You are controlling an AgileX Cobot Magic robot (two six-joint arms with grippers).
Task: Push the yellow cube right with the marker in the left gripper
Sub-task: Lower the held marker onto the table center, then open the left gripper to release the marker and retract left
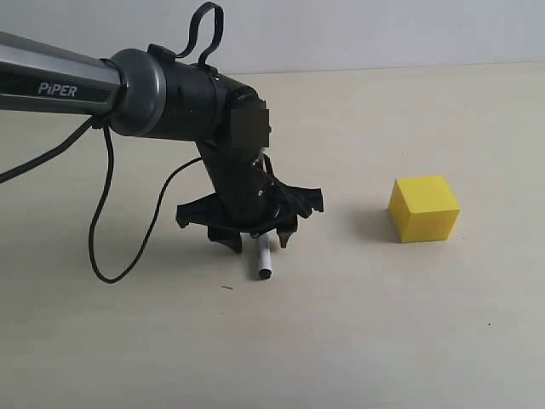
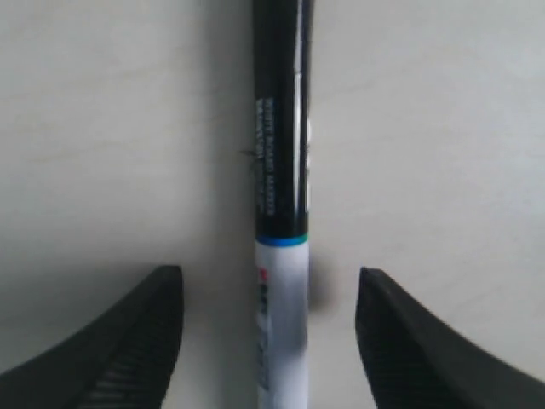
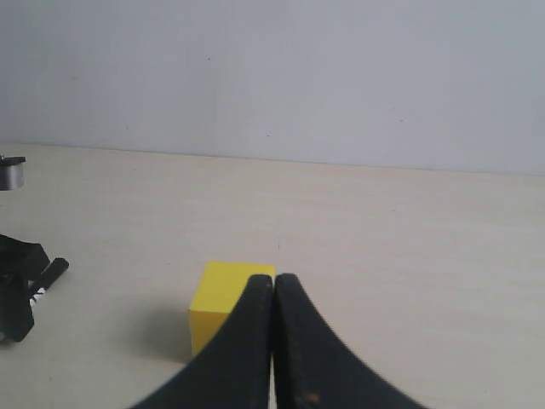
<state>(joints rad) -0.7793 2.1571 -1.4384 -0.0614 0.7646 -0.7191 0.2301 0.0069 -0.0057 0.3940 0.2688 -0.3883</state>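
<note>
Marker (image 2: pixel 281 170) untouched between spread left pincer (image 2: pixel 269 281); gaps plain only from wrist.

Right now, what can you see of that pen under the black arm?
The marker is slim, with a white printed barrel, a thin blue ring and a glossy black cap; it looks plastic. It seems to lie on the pale table, between the open left pincer's fingers, which stand clear of it on both sides.

One marker (image 1: pixel 264 258), one yellow cube (image 1: pixel 424 209), one table (image 1: pixel 383 341), and two claws: left claw (image 1: pixel 260 244), right claw (image 3: pixel 273 341).
</note>
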